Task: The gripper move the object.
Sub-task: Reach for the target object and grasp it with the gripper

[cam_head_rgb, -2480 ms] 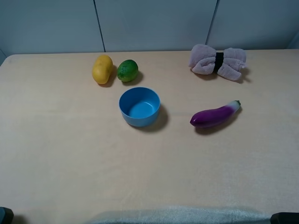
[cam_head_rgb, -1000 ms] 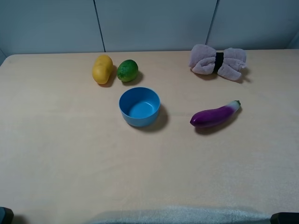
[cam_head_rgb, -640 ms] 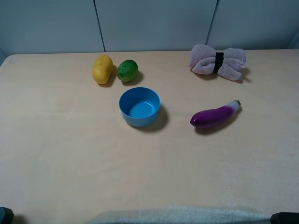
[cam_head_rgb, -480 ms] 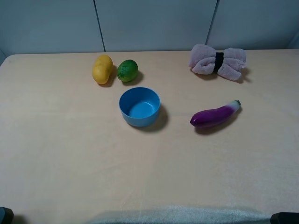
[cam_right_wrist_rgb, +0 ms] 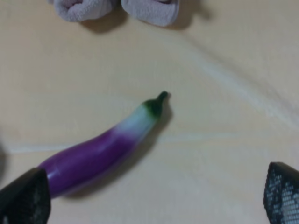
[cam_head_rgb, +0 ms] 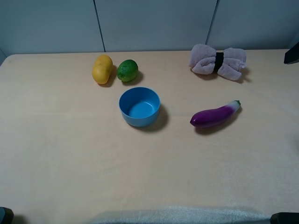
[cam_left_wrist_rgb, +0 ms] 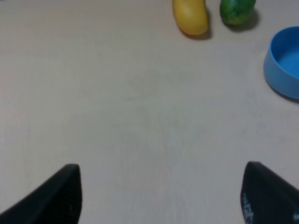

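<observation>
Bowl (cam_head_rgb: 139, 106): light-blue plastic, upright, empty, centre-left of the high frame. Judge it light, stiff and slick-walled, so pinch the rim with one finger inside. Left gripper (cam_left_wrist_rgb: 161, 191) and right gripper (cam_right_wrist_rgb: 154, 196) are both spread wide and empty. Lime (cam_head_rgb: 127, 70) is close above the bowl; eggplant (cam_head_rgb: 215, 114) is well right. Watch the lime on your approach.

Beige tabletop (cam_head_rgb: 70, 163), rounded far corners; grey panelled wall (cam_head_rgb: 154, 23) behind, dark vertical seams.

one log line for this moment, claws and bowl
left claw open, empty | right claw open, empty, eggplant in its view | blue bowl upright, empty, on table, no claw touching
</observation>
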{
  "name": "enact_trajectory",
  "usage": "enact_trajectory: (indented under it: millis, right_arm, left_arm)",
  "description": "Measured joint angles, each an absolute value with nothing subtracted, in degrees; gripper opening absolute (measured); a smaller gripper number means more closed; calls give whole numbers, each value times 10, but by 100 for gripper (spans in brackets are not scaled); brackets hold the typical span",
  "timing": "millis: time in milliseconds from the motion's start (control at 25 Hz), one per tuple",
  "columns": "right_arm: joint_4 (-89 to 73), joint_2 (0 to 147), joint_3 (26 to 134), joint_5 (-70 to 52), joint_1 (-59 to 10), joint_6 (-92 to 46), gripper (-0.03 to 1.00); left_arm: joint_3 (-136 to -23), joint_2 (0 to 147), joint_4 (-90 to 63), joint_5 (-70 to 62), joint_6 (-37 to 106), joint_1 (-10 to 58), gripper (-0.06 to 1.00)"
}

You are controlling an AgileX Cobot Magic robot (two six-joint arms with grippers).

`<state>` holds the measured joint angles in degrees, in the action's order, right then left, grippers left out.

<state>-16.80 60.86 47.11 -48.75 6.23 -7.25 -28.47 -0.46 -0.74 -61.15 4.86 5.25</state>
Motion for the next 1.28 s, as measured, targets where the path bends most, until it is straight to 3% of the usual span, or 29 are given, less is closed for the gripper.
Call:
enact_trajectory:
  millis: [240, 600, 960, 1280]
  right_arm:
    - [-166, 674, 486, -450, 30, -111, 69]
    - [-147, 795, 492, -372, -171, -111, 69]
    - [-123, 951, 616, -400, -308, -53, 69]
    - [-97, 1037, 693, -406, -372, -12, 69]
  left_arm:
    - [-285, -5, -7, -611, 49, 53, 77]
    - [-285, -5, -7, -611, 49, 53, 77]
    - [-285, -5, -7, -611, 49, 53, 77]
    - [-285, -5, -7, -611, 49, 53, 77]
